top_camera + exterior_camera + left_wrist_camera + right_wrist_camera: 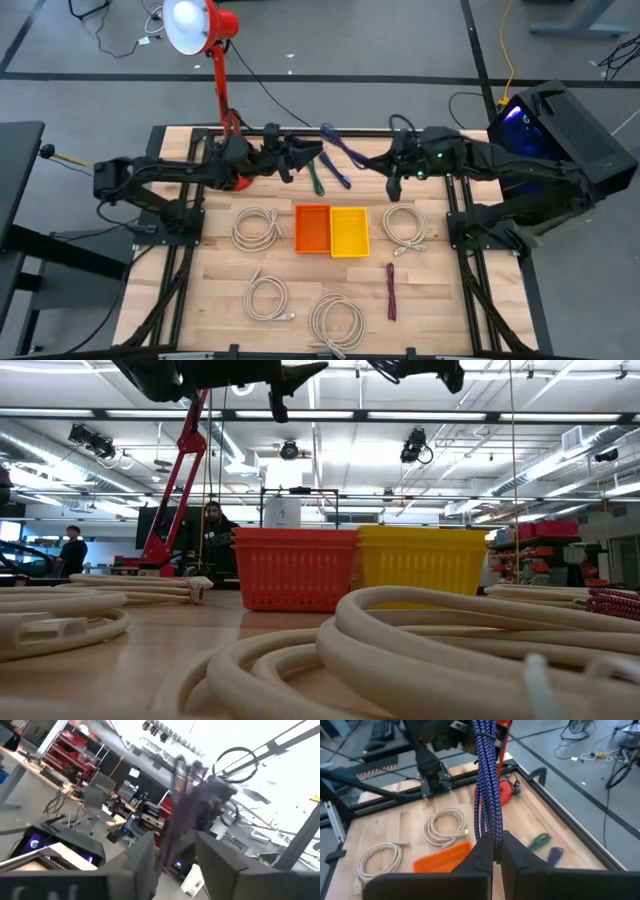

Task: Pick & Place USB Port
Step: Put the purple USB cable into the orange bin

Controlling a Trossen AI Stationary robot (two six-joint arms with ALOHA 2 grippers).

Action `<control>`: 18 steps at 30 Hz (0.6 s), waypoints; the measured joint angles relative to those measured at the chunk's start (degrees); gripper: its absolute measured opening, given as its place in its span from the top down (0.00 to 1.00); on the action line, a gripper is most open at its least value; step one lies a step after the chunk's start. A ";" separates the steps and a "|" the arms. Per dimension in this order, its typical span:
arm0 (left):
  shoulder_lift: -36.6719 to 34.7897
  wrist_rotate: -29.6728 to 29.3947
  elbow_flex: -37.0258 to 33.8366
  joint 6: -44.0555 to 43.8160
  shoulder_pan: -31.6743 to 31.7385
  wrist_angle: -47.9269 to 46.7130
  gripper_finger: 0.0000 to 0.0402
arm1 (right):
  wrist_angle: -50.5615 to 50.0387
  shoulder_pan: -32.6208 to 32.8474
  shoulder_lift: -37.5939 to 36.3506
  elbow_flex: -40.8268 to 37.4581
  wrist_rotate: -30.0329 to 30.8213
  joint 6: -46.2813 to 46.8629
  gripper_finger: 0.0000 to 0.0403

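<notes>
1. On the wooden table [200,300], two dark arms reach in from the left and right edges. They meet over the far edge's middle, next to one red lamp [215,40].
2. Four cream cable coils, count them: one left of the bins [257,226], one right of them [404,224], and two toward the near edge [268,297] [337,320].
3. Two bins sit side by side at the table's centre, the orange bin [312,228] touching the yellow bin [349,231]. Both floors are in plain sight from above.
4. The right gripper [497,851] is clenched hard on the blue braided USB cable [487,780], which is held up in the air over the far middle, just beyond the bins.
5. The left gripper [308,155] has its fingers spread, and the blue cable shows between them.
6. There's one green cable [316,177] beyond the orange bin.
7. And there's one maroon cable [391,291] toward the near right corner.
</notes>
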 joint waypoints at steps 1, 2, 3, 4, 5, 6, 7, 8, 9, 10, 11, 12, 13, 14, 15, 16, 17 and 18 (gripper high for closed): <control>0.36 -0.01 0.46 -0.44 -0.17 -0.34 0.57 | 1.17 0.22 0.57 0.00 -0.09 -0.06 0.99; 0.79 -0.02 1.11 -0.31 -0.39 -0.76 0.55 | 2.35 0.49 1.11 0.00 -0.15 -0.04 0.99; 1.44 -0.08 2.18 0.38 -0.76 -0.73 0.54 | 3.54 0.71 1.64 0.00 -0.38 0.00 0.99; 1.96 -0.08 3.23 1.17 -1.17 -0.62 0.53 | 4.75 0.93 2.21 0.00 -0.55 0.04 0.99; 2.52 -0.05 4.17 2.17 -1.57 -0.80 0.52 | 6.04 1.18 2.77 0.00 -0.75 0.05 0.99; 3.20 -0.03 5.36 2.93 -1.97 -1.29 0.52 | 7.06 1.40 3.15 0.00 -0.83 0.08 0.99; 3.94 0.06 6.51 3.94 -2.28 -2.20 0.52 | 7.67 1.51 3.41 0.00 -1.10 0.09 0.99; 4.62 0.77 7.69 4.76 -2.54 -2.99 0.52 | 7.98 1.53 3.62 0.00 -1.43 0.12 0.99; 5.08 2.01 8.79 5.44 -2.67 -3.78 0.52 | 8.06 1.53 3.82 0.00 -1.66 0.16 0.99; 5.68 3.21 9.99 5.81 -2.82 -4.60 0.52 | 8.37 1.53 4.03 0.00 -1.67 0.42 0.99; 6.34 4.20 11.32 6.18 -2.98 -4.98 0.53 | 8.76 1.53 4.11 0.00 -1.57 0.57 0.99; 6.71 4.89 12.25 6.56 -3.15 -6.03 0.53 | 8.61 1.53 4.06 0.00 -1.40 0.57 0.99; 7.03 5.58 13.14 7.06 -3.34 -7.03 0.53 | 8.66 1.53 4.02 0.00 -1.21 0.57 0.99; 7.46 5.90 14.10 7.51 -3.58 -7.74 0.54 | 9.17 1.53 4.04 0.00 -1.19 0.58 0.99; 7.71 6.08 14.87 8.39 -3.74 -8.84 0.53 | 9.33 1.53 4.03 0.00 -1.20 0.60 0.99; 7.95 6.29 15.57 9.03 -3.84 -10.03 0.54 | 9.43 1.53 3.95 -0.05 -1.18 0.76 0.99; 8.05 6.97 16.11 9.87 -3.85 -11.47 0.54 | 10.16 1.51 3.91 -0.07 -1.06 1.24 0.99; 8.10 7.54 16.33 10.23 -3.85 -13.10 0.54 | 11.32 1.51 3.91 -0.05 -0.91 1.43 0.99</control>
